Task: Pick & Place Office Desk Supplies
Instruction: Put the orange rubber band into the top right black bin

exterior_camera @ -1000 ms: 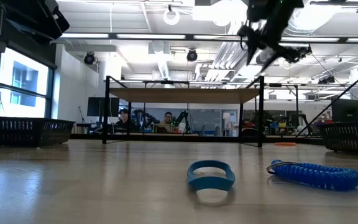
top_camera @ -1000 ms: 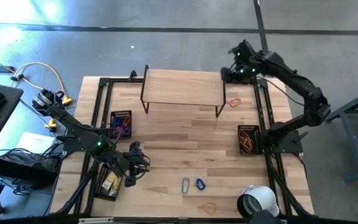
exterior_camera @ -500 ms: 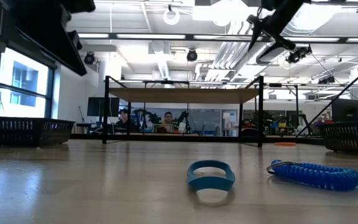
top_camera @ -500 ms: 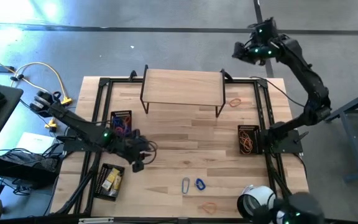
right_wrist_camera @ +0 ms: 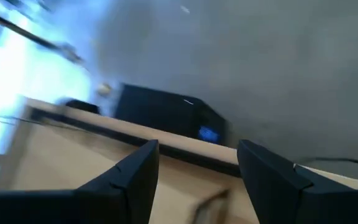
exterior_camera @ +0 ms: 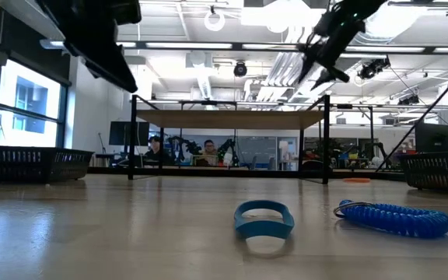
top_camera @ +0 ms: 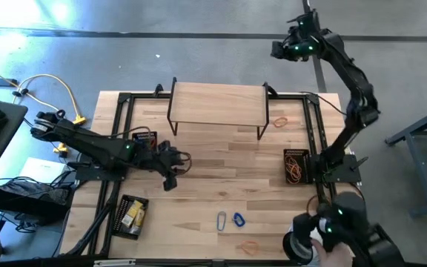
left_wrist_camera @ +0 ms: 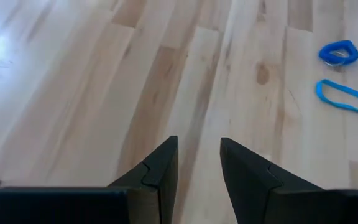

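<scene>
Left gripper (top_camera: 175, 172) moved inward, jaws parted empty, low view shows blue loop (exterior_camera: 264, 218)

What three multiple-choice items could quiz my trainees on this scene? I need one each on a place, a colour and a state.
1. Where is the left gripper?
A. Over the bare table middle
B. Inside the right basket
C. On the shelf

2. What colour is the coil beside the loop?
A. Red
B. Blue
C. Yellow

3. How are the left gripper's fingers?
A. Shut on a clip
B. Shut on a band
C. Open, holding nothing

Answers:
1 A: the high view shows it above bare wood, left of centre.
2 B: the low view shows a blue coil.
3 C: the left wrist view shows a gap between them with only wood behind.
</scene>
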`<action>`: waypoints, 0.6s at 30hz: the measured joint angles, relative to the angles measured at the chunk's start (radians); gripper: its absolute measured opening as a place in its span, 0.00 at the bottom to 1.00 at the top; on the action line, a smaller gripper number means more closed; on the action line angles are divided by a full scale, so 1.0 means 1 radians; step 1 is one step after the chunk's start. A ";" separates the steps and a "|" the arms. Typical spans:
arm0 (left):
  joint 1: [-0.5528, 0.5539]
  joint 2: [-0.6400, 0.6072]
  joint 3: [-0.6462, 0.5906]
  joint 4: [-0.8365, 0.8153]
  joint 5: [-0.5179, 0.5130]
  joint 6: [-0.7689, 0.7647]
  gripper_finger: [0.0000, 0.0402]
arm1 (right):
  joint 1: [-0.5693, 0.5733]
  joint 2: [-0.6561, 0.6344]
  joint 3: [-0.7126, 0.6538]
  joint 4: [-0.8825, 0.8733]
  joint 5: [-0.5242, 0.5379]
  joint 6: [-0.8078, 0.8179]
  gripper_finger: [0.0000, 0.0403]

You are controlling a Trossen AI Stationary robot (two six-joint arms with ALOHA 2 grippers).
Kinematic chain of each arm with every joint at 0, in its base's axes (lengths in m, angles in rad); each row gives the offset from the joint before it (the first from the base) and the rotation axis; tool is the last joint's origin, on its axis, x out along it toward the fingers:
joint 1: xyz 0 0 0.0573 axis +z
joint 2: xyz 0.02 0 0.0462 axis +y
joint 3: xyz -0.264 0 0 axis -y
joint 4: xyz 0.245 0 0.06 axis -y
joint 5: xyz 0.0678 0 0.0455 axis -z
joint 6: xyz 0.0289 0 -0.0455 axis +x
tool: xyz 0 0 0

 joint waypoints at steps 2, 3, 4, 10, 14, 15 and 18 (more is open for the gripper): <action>0.029 0.000 0.000 0.007 0.024 0.021 0.29 | -0.010 0.048 0.060 -0.105 0.050 -0.083 0.51; 0.044 0.000 0.000 0.011 0.043 0.032 0.29 | -0.014 0.066 0.088 -0.165 0.074 -0.127 0.51; 0.059 0.000 0.000 0.015 0.065 0.041 0.29 | -0.017 0.080 0.111 -0.221 0.101 -0.165 0.51; 0.130 0.000 0.000 0.031 0.150 0.077 0.29 | -0.015 0.091 0.147 -0.388 0.357 -0.367 0.51; 0.153 0.000 0.000 0.031 0.170 0.092 0.29 | -0.001 0.091 0.135 -0.422 0.437 -0.534 0.51; 0.157 0.000 0.000 0.031 0.171 0.094 0.29 | 0.005 0.091 0.129 -0.421 0.436 -0.558 0.51; 0.169 0.000 0.000 0.037 0.174 0.095 0.29 | 0.027 0.091 0.109 -0.419 0.452 -0.596 0.51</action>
